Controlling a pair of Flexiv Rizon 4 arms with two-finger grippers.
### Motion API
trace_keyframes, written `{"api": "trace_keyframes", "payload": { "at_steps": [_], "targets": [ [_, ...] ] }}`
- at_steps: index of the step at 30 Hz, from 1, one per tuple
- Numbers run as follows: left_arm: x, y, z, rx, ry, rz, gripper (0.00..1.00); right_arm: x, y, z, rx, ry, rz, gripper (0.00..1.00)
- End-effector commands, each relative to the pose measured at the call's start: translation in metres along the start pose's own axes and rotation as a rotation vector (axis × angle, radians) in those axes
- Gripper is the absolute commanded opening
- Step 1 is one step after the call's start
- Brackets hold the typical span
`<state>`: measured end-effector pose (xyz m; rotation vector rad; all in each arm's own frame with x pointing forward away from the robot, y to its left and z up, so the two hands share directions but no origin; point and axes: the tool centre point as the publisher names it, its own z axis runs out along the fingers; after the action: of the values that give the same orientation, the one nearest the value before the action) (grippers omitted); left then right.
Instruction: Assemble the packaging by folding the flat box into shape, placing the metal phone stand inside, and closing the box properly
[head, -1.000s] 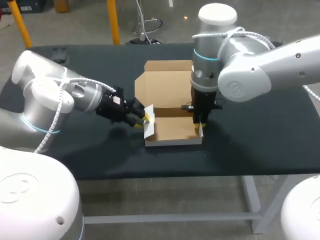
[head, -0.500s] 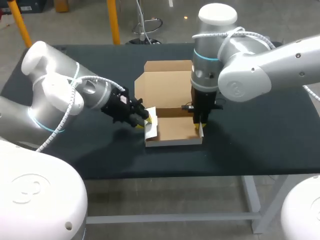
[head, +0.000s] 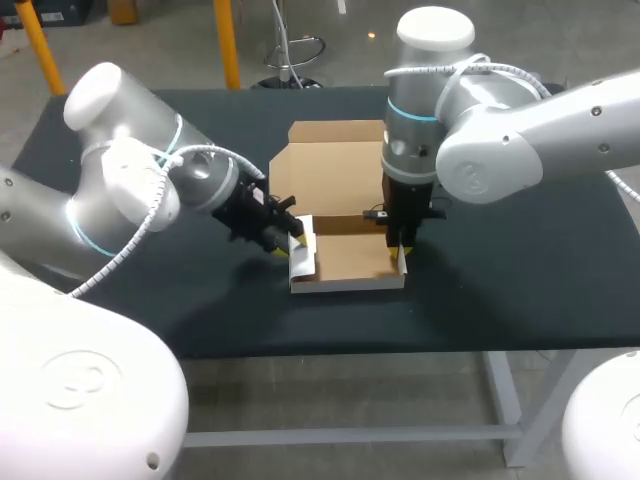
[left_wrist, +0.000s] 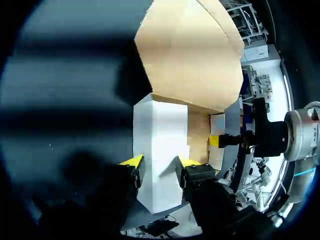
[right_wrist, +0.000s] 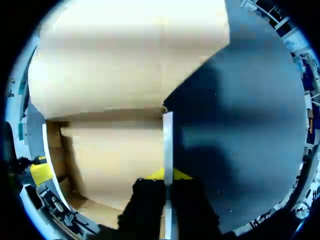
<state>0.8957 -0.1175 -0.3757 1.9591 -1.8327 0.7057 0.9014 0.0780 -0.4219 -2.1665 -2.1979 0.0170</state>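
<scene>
brown-lined white box (head: 350, 258), black table (head: 500, 285)

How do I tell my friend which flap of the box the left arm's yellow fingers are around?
On the dark table lies an open cardboard box, its brown lid open behind. At the side toward the left gripper, the left flap leans inward over the box, between the part-open yellow tips. Its outer face is white, unlike the brown lid.

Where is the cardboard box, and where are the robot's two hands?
cardboard box (head: 350, 258), head view, on its brown floor.
left hand (left_wrist: 160, 164), left wrist view, midway between its yellow fingertips.
right hand (right_wrist: 168, 175), right wrist view, midway between its yellow fingertips.
</scene>
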Motion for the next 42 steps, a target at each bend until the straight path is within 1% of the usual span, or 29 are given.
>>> {"api": "trace_keyframes", "payload": {
  "at_steps": [1,8,16,21,31,36,39,42],
  "targets": [
    [0.006,-0.001,0.002,-0.007,-0.141,-0.003,0.45,0.002,0.0,-0.001,0.003,-0.001,-0.001,0.0],
    [0.008,-0.002,0.004,-0.028,-0.2,0.0,0.45,0.002,0.0,-0.001,0.003,-0.001,-0.001,0.0],
    [0.006,-0.004,0.008,-0.036,-0.324,-0.016,0.44,0.002,0.0,-0.001,0.003,-0.001,-0.001,0.0],
    [0.003,-0.004,0.008,-0.042,-0.386,-0.032,0.44,0.002,0.0,-0.001,0.003,-0.001,-0.001,0.0],
    [-0.009,-0.004,0.003,-0.046,-0.449,-0.065,0.44,0.002,0.0,-0.001,0.003,-0.001,-0.001,0.0],
    [-0.012,-0.004,0.001,-0.045,-0.468,-0.074,0.41,0.002,0.0,-0.001,0.003,-0.001,-0.001,0.0],
    [-0.012,-0.004,0.002,-0.045,-0.492,-0.076,0.35,0.002,0.0,-0.001,0.003,-0.001,-0.001,0.0],
    [-0.012,-0.004,0.005,-0.047,-0.513,-0.078,0.36,0.002,0.0,-0.001,0.003,-0.001,-0.001,0.0]
  ]
}}
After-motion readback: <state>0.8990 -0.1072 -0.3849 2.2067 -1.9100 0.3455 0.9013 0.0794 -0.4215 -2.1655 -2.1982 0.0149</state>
